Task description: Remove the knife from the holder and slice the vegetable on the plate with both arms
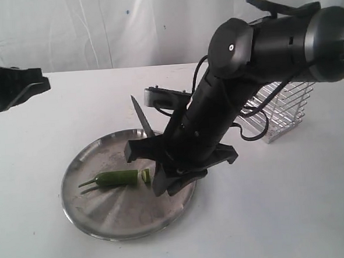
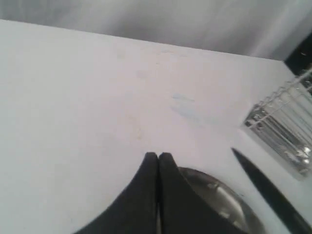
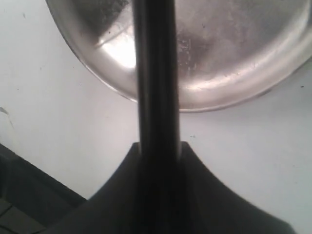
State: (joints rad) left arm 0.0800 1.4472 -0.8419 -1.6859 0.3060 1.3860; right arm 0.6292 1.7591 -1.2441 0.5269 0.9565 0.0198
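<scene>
I hold the knife (image 1: 141, 120) in the right gripper (image 1: 162, 164), clamped. The left gripper (image 2: 158, 158) is closed, empty. The chili (image 1: 115, 178) lies on the plate (image 1: 101, 221), one slice (image 1: 145, 175) cut; more slicing likely remains.

Looks like a staged lab or robot test setup rather than a real kitchen: plain white table (image 1: 293, 203) backed by a wrinkled white cloth backdrop (image 1: 96, 28), holding only a steel plate (image 1: 95, 215) and wire holder (image 1: 285, 113), robot arms (image 1: 254, 48) working over it.
</scene>
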